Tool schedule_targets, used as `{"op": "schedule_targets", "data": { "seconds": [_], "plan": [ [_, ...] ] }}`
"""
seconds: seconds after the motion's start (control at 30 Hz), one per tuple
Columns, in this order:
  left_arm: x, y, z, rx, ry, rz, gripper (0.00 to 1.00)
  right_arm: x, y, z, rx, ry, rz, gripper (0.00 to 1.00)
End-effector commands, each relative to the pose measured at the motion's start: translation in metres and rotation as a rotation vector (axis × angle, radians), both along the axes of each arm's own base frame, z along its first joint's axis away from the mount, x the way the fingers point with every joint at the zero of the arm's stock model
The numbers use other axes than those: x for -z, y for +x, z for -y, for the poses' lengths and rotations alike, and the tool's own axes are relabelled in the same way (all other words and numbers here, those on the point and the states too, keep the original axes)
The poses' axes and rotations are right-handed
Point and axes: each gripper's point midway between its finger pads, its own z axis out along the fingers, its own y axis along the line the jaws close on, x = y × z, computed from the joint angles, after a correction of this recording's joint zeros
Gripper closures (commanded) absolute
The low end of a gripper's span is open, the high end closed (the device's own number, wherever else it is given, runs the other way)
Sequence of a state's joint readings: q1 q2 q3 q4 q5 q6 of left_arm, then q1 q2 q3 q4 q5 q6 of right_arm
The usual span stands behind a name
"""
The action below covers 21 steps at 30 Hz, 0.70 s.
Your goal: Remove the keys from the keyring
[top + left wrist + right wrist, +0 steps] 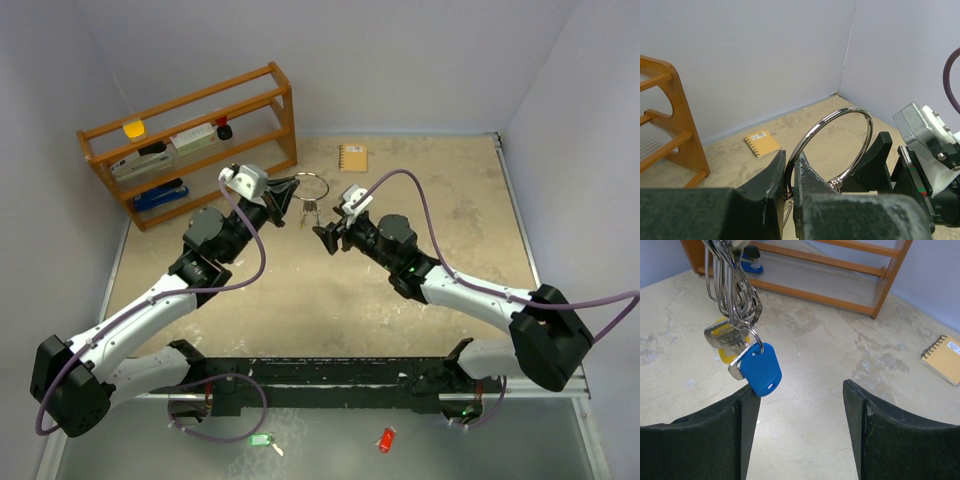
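My left gripper (290, 196) is shut on the keyring (311, 186), a silver ring held up above the table; it stands clamped between the fingers in the left wrist view (840, 135). The keys (311, 212) hang in a bunch below the ring. In the right wrist view the bunch (732, 295) hangs at upper left, with a silver key (722, 336), a yellow tag (726, 352) behind and a blue tag (761, 370) lowest, just over my right gripper's left fingertip (749, 397). My right gripper (327, 238) is open and empty, just right of and below the keys.
A wooden rack (190, 140) with stationery stands at the back left. A small yellow notebook (352, 157) lies at the back of the table. A green tag (260, 439) and a red tag (385, 439) lie on the near ledge.
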<state>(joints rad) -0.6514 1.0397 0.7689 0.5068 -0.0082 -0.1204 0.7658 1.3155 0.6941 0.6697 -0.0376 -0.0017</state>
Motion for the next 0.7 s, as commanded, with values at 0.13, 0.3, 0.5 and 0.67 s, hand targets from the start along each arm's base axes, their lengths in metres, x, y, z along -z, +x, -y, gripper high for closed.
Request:
{"op": "schedule_targets", "data": {
  "seconds": [0.13, 0.3, 0.5, 0.67],
  "plan": [
    [-0.033, -0.006, -0.004, 0.000, -0.075, 0.069, 1.00, -0.062, 0.009, -0.006, 0.011, 0.105, 0.142, 0.32],
    [-0.031, -0.005, -0.004, -0.004, -0.084, 0.065, 1.00, -0.064, 0.005, -0.008, 0.001, 0.127, 0.144, 0.32],
    [-0.031, -0.005, -0.004, -0.003, -0.087, 0.063, 1.00, -0.067, 0.006, -0.010, 0.007, 0.131, 0.154, 0.41],
    [-0.027, -0.005, -0.003, 0.000, -0.096, 0.057, 1.00, -0.070, 0.007, -0.012, 0.007, 0.136, 0.161, 0.44]
  ]
}}
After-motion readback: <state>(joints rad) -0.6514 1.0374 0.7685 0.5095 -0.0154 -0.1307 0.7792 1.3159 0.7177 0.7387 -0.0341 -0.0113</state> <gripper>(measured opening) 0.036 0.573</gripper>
